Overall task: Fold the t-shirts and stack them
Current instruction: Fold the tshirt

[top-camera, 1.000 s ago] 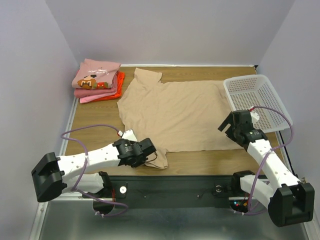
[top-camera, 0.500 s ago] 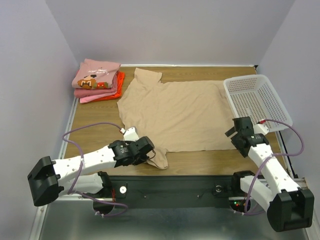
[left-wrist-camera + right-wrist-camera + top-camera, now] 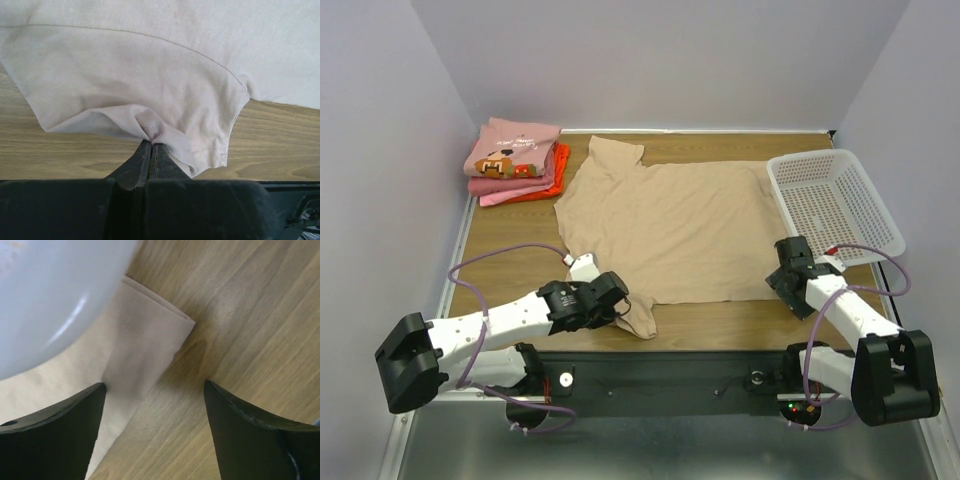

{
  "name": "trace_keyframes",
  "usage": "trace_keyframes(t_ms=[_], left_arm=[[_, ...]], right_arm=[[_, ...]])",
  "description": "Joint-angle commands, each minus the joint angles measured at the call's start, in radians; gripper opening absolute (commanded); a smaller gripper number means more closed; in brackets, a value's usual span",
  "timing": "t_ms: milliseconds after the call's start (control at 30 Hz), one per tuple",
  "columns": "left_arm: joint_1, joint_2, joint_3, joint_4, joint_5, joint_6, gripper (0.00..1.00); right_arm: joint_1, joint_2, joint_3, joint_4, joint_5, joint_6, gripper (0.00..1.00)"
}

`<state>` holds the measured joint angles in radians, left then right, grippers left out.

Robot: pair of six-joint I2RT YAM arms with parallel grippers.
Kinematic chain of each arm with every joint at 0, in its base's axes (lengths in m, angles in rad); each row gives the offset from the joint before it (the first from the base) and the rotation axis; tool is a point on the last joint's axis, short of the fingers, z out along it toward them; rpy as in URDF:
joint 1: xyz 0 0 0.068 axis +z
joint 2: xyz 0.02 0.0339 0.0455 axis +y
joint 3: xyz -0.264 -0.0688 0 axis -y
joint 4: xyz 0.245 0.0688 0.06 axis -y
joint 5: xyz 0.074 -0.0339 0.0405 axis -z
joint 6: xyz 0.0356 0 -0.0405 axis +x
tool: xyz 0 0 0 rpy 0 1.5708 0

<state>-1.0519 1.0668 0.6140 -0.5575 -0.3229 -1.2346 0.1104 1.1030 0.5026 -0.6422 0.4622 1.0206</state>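
Note:
A tan t-shirt (image 3: 670, 225) lies spread flat on the wooden table (image 3: 510, 270). My left gripper (image 3: 620, 312) is shut on its near-left sleeve; in the left wrist view the gripper (image 3: 150, 142) pinches a bunched fold of the tan cloth (image 3: 140, 80). My right gripper (image 3: 782, 283) is open, low over the shirt's near-right hem corner; in the right wrist view the gripper (image 3: 155, 390) straddles that corner (image 3: 150, 335) without holding it. A folded stack sits at the back left: a dusty pink shirt with a graphic (image 3: 510, 150) on top, an orange-red shirt (image 3: 556, 170) and a lighter pink shirt (image 3: 500, 196) under it.
A white plastic mesh basket (image 3: 835, 200) stands at the right edge, just beyond my right gripper; its rim shows as a white blur in the right wrist view (image 3: 50, 300). Walls close in left, back and right. The black base rail (image 3: 670, 380) runs along the near edge.
My right gripper has come down and nearer, from beside the basket to the shirt's near-right corner. My left gripper has shifted slightly away and to the right with the sleeve held.

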Motion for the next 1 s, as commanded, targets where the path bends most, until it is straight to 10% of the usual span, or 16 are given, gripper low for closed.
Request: trace_keyframes(t_ms=[0, 667, 967], left_arm=[[0.006, -0.053, -0.013, -0.03, -0.042, -0.008, 0.0], [0.013, -0.195, 0.009, -0.13, -0.044, -0.04, 0.0], [0.016, -0.182, 0.062, -0.05, -0.062, 0.032, 0.0]], right_arm=[[-0.006, 0.009, -0.027, 0.084, 0.007, 0.012, 0.78], [-0.008, -0.08, -0.078, 0.131, -0.167, -0.059, 0.01], [-0.006, -0.083, -0.021, 0.148, -0.247, -0.169, 0.0]])
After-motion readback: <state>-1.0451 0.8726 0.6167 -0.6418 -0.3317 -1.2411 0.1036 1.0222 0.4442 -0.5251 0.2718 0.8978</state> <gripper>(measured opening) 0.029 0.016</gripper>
